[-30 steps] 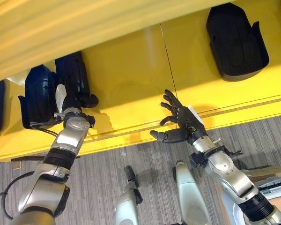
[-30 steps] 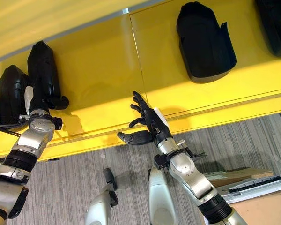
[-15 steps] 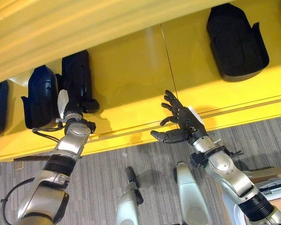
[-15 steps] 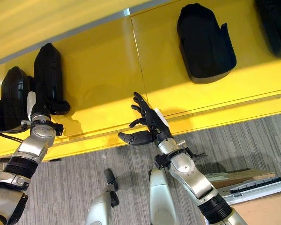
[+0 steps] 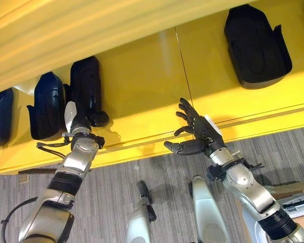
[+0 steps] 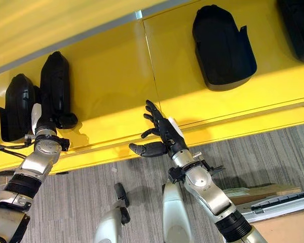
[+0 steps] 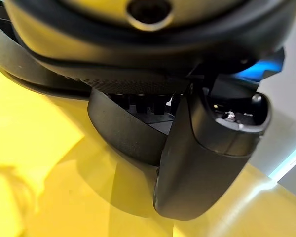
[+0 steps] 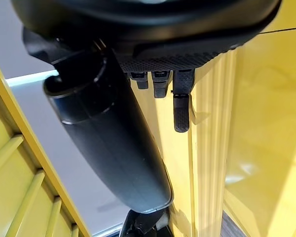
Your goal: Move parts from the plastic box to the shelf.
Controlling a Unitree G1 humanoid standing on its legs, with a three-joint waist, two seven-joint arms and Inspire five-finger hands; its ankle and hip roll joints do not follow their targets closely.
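On the yellow shelf (image 5: 142, 96), at about ten o'clock in the head views, the left hand (image 5: 78, 114) rests open against a tall black part (image 5: 86, 83) that stands upright on the shelf surface. The part rises past the hand toward twelve o'clock, its lower end is partly hidden by the hand, and the hand's thumb (image 7: 207, 153) is stretched out in the left wrist view, with the fingers open behind it. Just beside this part, toward nine o'clock and nearly touching it, sits a second black part (image 5: 45, 106), and a third dark part (image 5: 0, 116) lies further out at the same side. Another black part (image 5: 256, 45) rests well apart at about one o'clock on the shelf. The right hand (image 5: 195, 134) hovers near the centre over the shelf's front lip, holding nothing, its fingers (image 5: 185, 109) straight and spread toward eleven o'clock and its thumb (image 5: 180, 147) stretched out toward nine o'clock. At five o'clock, low on the grey carpeted floor (image 5: 167, 172), the edge of a brown box (image 6: 283, 223) shows.
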